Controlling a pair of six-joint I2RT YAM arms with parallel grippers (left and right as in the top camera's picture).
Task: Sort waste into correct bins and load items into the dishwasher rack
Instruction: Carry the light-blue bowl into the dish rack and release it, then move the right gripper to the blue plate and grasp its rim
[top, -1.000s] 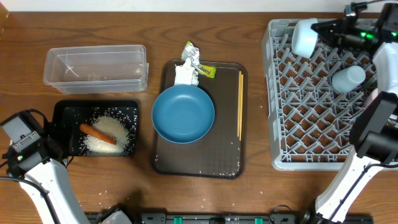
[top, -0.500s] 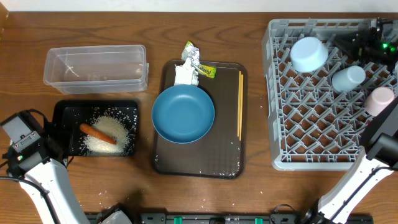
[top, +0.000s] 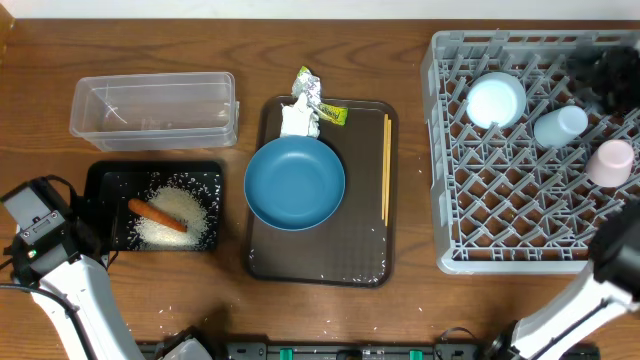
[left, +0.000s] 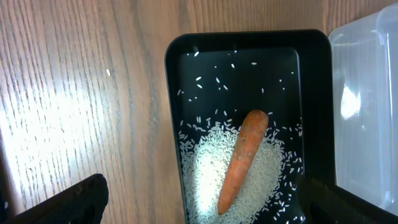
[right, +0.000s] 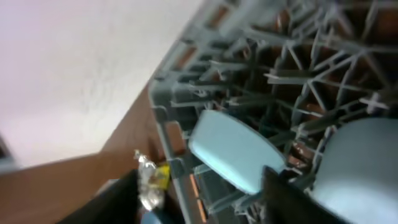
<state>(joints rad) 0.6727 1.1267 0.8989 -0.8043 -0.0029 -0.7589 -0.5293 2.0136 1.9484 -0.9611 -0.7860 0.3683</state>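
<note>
The small light-blue bowl (top: 496, 101) rests in the grey dishwasher rack (top: 530, 245) at its far left, near a pale blue cup (top: 560, 126) and a pinkish cup (top: 612, 162). My right gripper (right: 199, 205) is open and blurred, to the right of the bowl (right: 233, 158), holding nothing. My left gripper (left: 202, 208) hangs open at the black bin's left edge, left of the carrot (left: 242, 160) and rice (left: 205, 174). The clear tub (top: 152, 108) holds nothing. On the brown tray (top: 320, 265) are the large blue bowl (top: 295, 183), chopsticks (top: 386, 168), tissue (top: 298, 120), foil (top: 308, 85) and yellow packet (top: 332, 115).
A few rice grains are scattered on the tray's front and on the table near the black bin. The right arm (top: 615, 260) rises along the rack's right side. The left arm (top: 40, 240) stands at the table's front left corner.
My right gripper has opened and let the small light-blue bowl down into the rack, then drawn back toward the far right. The left arm has not moved.
</note>
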